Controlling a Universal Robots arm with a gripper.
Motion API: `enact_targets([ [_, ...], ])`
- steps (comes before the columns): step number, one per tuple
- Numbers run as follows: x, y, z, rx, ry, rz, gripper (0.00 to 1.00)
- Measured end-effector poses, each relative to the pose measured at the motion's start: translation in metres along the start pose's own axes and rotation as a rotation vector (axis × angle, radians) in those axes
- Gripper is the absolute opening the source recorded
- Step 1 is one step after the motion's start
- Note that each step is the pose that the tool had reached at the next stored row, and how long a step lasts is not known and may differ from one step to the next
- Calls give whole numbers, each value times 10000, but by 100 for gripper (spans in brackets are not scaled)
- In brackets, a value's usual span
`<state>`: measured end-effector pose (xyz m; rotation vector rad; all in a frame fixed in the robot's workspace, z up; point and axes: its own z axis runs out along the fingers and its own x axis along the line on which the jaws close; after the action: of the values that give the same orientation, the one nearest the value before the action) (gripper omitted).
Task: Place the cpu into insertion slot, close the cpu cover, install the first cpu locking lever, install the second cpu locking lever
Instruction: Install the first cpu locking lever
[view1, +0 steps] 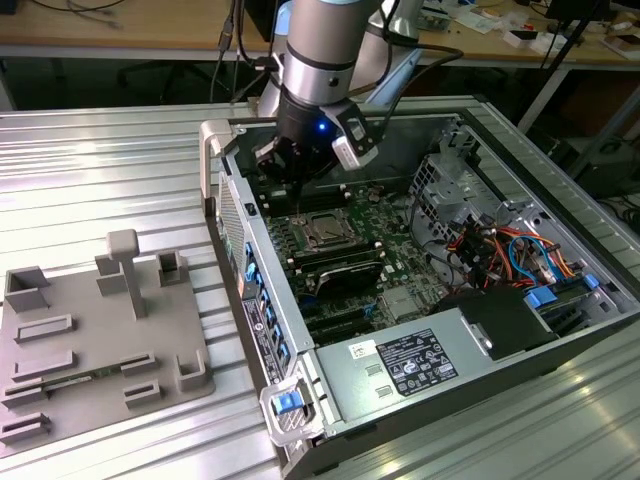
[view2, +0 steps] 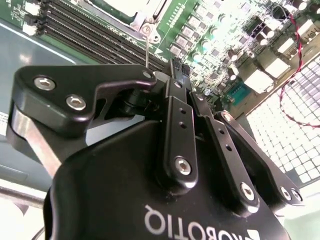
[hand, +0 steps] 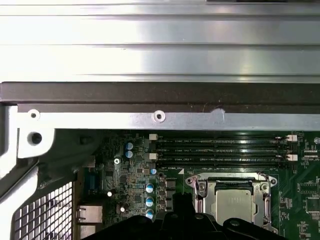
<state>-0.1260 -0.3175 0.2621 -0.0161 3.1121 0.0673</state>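
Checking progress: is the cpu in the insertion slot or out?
In. The cpu lies flat inside the insertion slot, its metal top facing up.

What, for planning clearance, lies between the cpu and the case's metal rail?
In the first wrist view, long black memory slots run between the cpu and the case's metal rail.

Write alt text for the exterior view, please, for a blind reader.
A robot arm's gripper hangs inside an open computer case, close to the cpu seated in its insertion slot. A grey plastic fixture lies on the metal table at the exterior view's left.
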Motion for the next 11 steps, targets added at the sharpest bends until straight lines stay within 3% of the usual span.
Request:
enact_targets([
  [11, -26, 98, 5, -4, 5, -104, 11],
])
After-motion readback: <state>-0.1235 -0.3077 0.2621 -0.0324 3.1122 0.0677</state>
